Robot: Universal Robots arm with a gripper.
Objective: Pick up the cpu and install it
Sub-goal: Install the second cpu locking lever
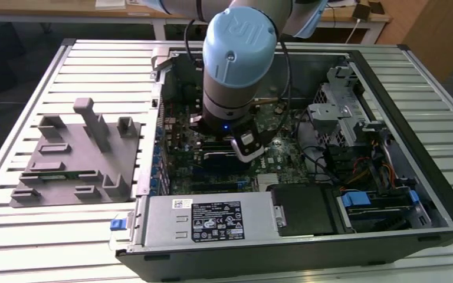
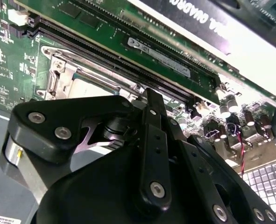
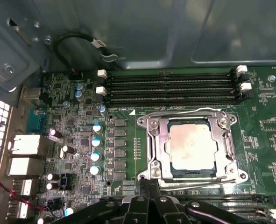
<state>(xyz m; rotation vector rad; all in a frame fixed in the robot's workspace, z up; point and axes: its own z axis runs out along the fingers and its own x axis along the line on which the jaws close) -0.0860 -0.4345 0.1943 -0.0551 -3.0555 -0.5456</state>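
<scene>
The cpu (image 3: 192, 145), a small square chip with a silver-white top, lies flat inside the metal-framed socket (image 3: 152, 140) on the green motherboard (image 3: 81, 140). In the first wrist view my gripper (image 3: 147, 189) hovers just beside the socket's edge, its two black fingers pressed together with nothing between them. The second wrist view shows the gripper (image 2: 152, 100) from behind its black linkages, close over the socket (image 2: 77, 79). In the exterior view the arm reaches down into the open computer case, and the gripper (image 1: 246, 150) is low over the board.
A grey holder (image 1: 73, 159) with upright posts sits on the slatted table at the exterior view's left. Inside the case (image 1: 447, 194) are a power supply (image 1: 210, 221), drive cages (image 1: 344, 112) and cables. Memory slots (image 3: 170, 86) run beside the socket.
</scene>
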